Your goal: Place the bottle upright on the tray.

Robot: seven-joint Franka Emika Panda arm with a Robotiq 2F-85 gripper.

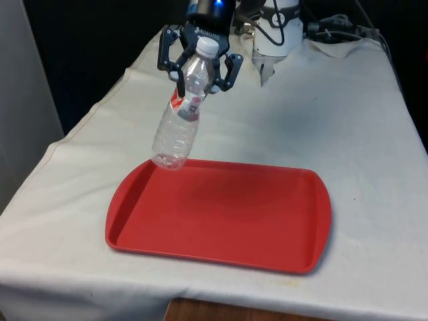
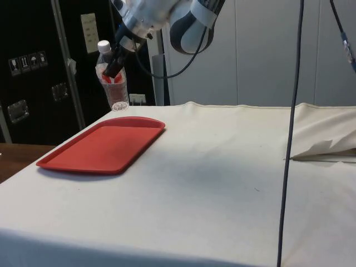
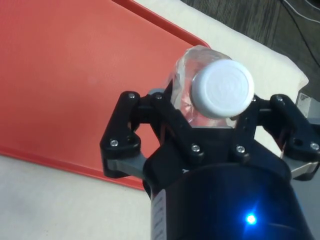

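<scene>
Black two-finger gripper (image 1: 198,68) clenched on the clear plastic bottle with a white cap and red label (image 1: 182,118), held in the air.

Gripped just below its cap, the bottle hangs slightly tilted, base above the far edge of the red rectangular plastic tray (image 1: 221,217) on the white cloth-covered table (image 1: 354,120).

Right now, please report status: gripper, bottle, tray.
Gripper shut on bottle, jaws at its neck. Bottle in the air, cap up, slightly tilted, near the red tray far edge. Nothing lies on the tray.
</scene>
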